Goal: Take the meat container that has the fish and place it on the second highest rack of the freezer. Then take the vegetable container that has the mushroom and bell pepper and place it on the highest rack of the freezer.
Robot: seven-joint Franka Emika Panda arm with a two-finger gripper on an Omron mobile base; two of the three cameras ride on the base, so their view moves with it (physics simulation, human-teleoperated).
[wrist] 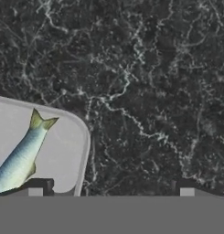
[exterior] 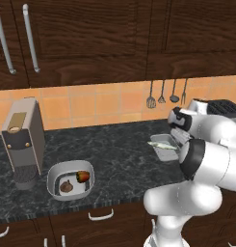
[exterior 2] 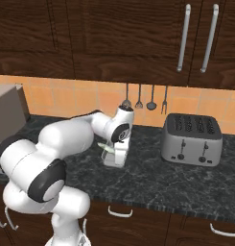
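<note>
Gripper [wrist: 111,189] low over the dark marbled surface [exterior: 114,144], jaws spread wide, nothing between them. In the hand view one fingertip sits over the inside edge of the meat tray [wrist: 63,151], the other over bare stone, so the tray's side wall lies between them.

Meat tray [exterior: 163,147] near the back middle of the surface, partly hidden by the arm in both base views. Fish [wrist: 22,155] lies slantwise across it, tail towards the tray's rounded corner.

Vegetable container [exterior: 70,181] well apart, near the front edge, just beside the coffee machine [exterior: 24,140]. Mushroom [exterior: 66,186] and red pepper [exterior: 83,176] sit inside it, close together.

Handling, as a guess: tray looks like thin stiff metal, light, shallow, smooth-walled. Best hold is a pinch across one side wall at mid-length so it hangs level. Held at a corner it would likely tip, and the fish, loose and probably slick, could slide out. Keep it flat in transit.

The container is bigger with a thick rim; pinch the rim, same care for loose contents.

Toaster [exterior 2: 192,139] off to the right. No brand, label or lettering legible anywhere.
</note>
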